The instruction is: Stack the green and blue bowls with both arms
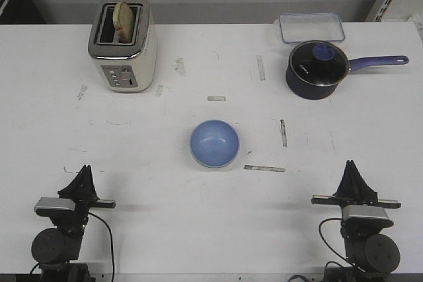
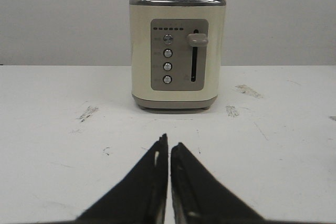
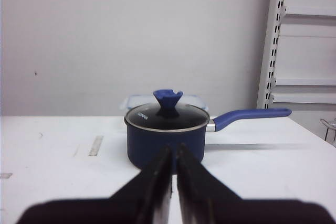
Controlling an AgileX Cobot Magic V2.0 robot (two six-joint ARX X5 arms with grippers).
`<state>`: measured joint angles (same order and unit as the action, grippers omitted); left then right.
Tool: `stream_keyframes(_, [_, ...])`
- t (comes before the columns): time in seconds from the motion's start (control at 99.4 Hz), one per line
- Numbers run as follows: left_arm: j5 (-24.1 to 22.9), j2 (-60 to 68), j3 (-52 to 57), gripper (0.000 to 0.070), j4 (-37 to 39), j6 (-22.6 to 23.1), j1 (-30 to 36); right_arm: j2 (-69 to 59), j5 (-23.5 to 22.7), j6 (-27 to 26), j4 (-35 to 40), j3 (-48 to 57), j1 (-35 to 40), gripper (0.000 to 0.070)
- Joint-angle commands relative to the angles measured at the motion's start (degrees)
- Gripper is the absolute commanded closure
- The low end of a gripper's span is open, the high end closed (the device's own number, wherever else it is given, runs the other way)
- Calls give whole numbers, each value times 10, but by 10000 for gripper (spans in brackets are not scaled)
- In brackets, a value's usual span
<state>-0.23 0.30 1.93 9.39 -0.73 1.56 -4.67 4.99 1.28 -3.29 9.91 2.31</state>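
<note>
the blue bowl [image 1: 215, 143] is sitting upright at the middle of the white table [image 1: 152, 183], well apart from both arms; a pale rim is showing under its lower edge, possibly the green bowl already nested beneath, though this cannot be confirmed. the left gripper [image 1: 84, 175] is resting at the near left edge, its fingers pressed together on nothing in the left wrist view, pointing at the toaster [image 2: 178, 52]. the right gripper [image 1: 354, 171] is moving at the near right edge, likewise closed and empty, pointing at the navy pot [image 3: 166, 136].

handling judgement: the bowl is looking light, rigid and smooth, so likely slippery; pinching the rim wall would be the surest hold.

the tabletop is showing scuffs and tape strips. a clear container [image 1: 311, 28] is standing behind the pot, and shelving [image 3: 304, 51] is lining the plain wall.
</note>
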Motion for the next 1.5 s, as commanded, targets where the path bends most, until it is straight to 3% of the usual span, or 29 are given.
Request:
stream_keyframes(0.0, [0, -1, -12, 699, 7, 5, 0, 17, -15, 3, -5, -17, -12, 697])
stream_keyframes(0.241, [0, -1, -12, 699, 7, 5, 0, 46, -63, -12, -26, -92, -43, 697])
stream_keyframes(1.489, [0, -1, -12, 699, 6, 5, 0, 46, -65, -14, -10, -92, -26, 697])
